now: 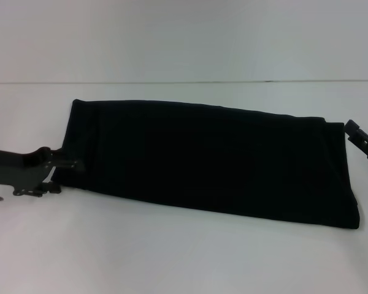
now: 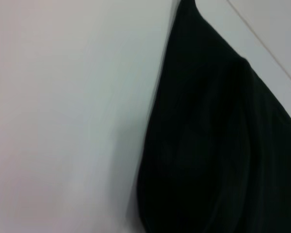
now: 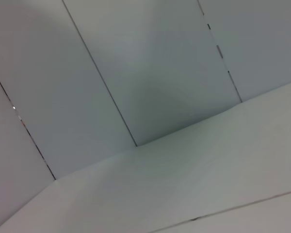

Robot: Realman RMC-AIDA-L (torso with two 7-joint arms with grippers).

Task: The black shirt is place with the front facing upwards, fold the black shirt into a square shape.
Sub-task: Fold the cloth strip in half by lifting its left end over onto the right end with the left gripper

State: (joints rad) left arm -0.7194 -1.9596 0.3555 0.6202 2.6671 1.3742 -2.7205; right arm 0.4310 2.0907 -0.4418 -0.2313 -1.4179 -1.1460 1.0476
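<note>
A two-armed robot at a white table with a black shirt folded into a long band.

The left gripper [image 1: 64,164] reaches in low from the left, its tip touching the left end of the black shirt [image 1: 208,159]; its fingers are apart, not pinching cloth. The right gripper [image 1: 363,136] sits at the right edge of the head view, just beside the shirt's right end and not touching it, its two prongs standing apart with nothing between them. The shirt lies flat across the middle of the white table [image 1: 172,257] as a long, dark strip running left to right, with no lettering or label showing. In the left wrist view the black cloth [image 2: 218,145] fills one side against bare tabletop. The right wrist view shows only tabletop and a pale panelled wall [image 3: 150,63] behind it. No containers are in view.
</note>
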